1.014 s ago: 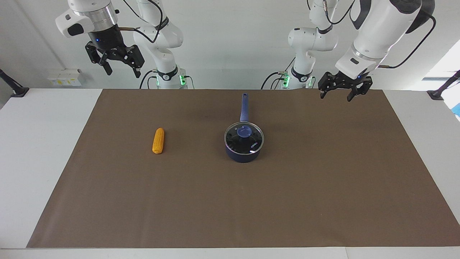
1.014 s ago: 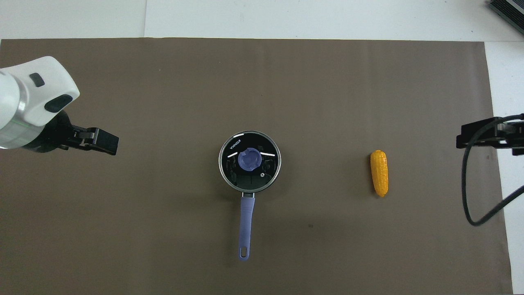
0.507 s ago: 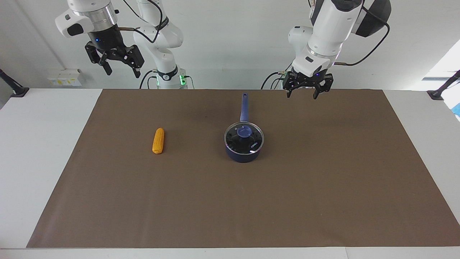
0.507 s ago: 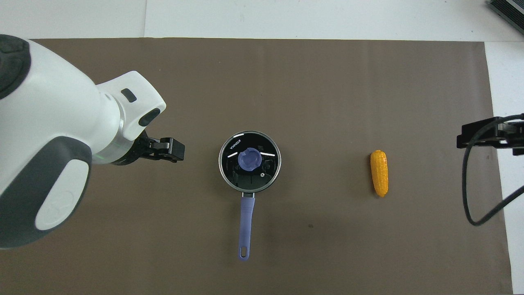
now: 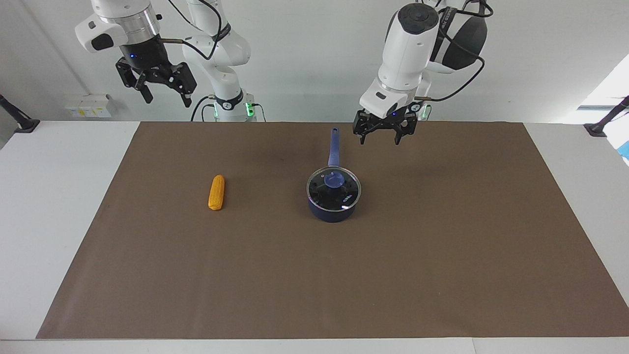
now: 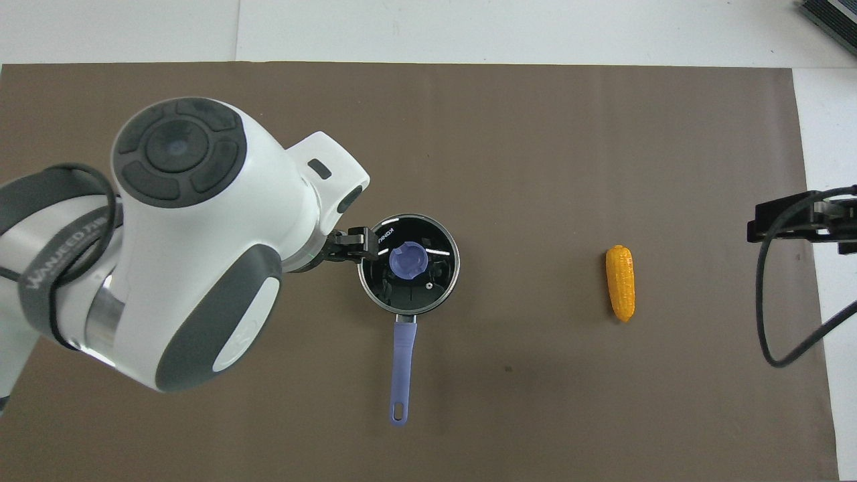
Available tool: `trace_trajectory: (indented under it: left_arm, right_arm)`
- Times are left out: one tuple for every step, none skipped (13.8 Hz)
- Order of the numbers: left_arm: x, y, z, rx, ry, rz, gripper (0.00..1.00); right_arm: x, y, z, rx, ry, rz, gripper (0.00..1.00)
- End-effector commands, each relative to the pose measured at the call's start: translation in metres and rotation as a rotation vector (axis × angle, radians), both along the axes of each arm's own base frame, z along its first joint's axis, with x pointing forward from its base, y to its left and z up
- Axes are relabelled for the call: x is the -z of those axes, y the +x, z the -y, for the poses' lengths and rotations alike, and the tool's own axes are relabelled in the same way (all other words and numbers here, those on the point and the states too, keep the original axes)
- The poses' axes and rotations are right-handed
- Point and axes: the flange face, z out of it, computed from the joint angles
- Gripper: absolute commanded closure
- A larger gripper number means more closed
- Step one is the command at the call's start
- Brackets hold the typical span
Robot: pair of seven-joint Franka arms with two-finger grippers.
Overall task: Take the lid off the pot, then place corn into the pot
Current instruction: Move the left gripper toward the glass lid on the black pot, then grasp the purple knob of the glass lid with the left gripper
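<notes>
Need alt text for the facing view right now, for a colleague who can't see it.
The left gripper hangs open in the air, near the pot, whose lid is still on. The corn lies on the brown mat toward the right arm's end. The right gripper waits open, raised high.

The navy-blue pot (image 5: 332, 210) is sitting mid-mat, its long handle pointing toward the robots. The glass lid (image 5: 333, 187) is resting on it. The orange-yellow corn (image 5: 216, 192) is lying flat toward the right arm's end.

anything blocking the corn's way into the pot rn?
Yes: the lid sits on the pot, closing it. The mat between the corn and the pot is bare. The open left tool hangs above, touching nothing.
</notes>
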Motion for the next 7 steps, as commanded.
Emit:
trace_trajectory:
  left_arm:
    - [0.032, 0.001, 0.032, -0.021, 0.016, 0.005, 0.0]
    - [0.055, 0.004, 0.047, -0.045, 0.037, -0.007, 0.0]
    - [0.068, 0.007, 0.059, -0.053, 0.034, -0.001, 0.0]
    - [0.076, 0.008, 0.066, -0.048, 0.025, 0.014, 0.0]
    - [0.083, 0.01, 0.071, -0.061, 0.023, 0.018, 0.0]
    - [0.091, 0.011, 0.074, -0.075, 0.028, 0.015, 0.0]
    - [0.101, 0.012, 0.079, -0.078, 0.033, 0.012, 0.0]
  right_arm:
    - [0.004, -0.006, 0.002, 0.011, 0.017, 0.031, 0.0]
    - [0.004, -0.005, 0.003, 0.012, 0.017, 0.032, 0.0]
    - [0.004, -0.005, 0.003, 0.012, 0.017, 0.032, 0.0]
    - [0.003, -0.005, 0.003, 0.012, 0.017, 0.034, 0.0]
    - [0.004, -0.005, 0.003, 0.012, 0.017, 0.032, 0.0]
    - [0.004, -0.005, 0.003, 0.012, 0.017, 0.032, 0.0]
    - [0.003, -0.006, 0.003, 0.012, 0.017, 0.034, 0.0]
